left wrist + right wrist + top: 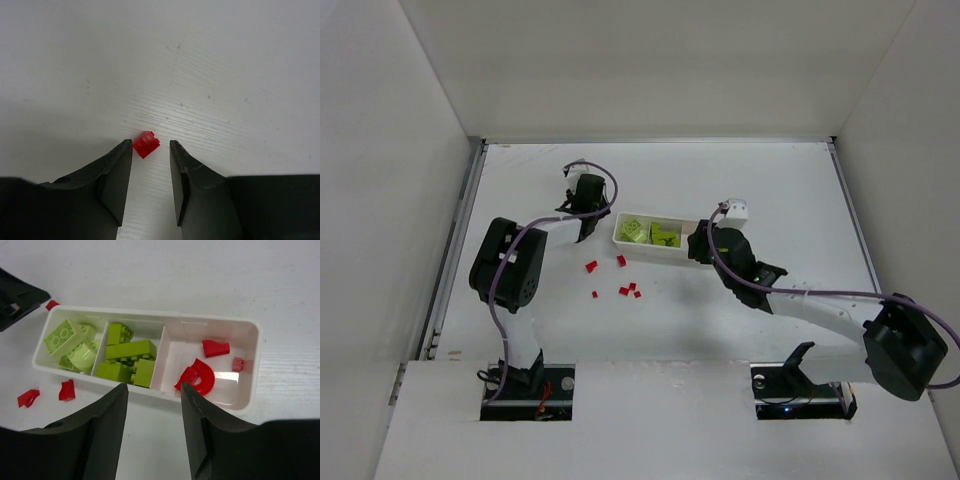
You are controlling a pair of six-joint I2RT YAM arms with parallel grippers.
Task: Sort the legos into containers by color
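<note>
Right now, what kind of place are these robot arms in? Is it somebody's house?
Most likely a robot test booth, not a house: a white table boxed in by plain white walls, the left arm and right arm bolted at its near edge, plus a tray and red legos for sorting.

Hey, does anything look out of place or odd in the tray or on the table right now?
Nothing spilled or broken. Green bricks fill two tray compartments, paler ones in the left and darker ones in the middle. In the right compartment a red arch sits tilted by the divider. Red bricks lie loose on the table.
</note>
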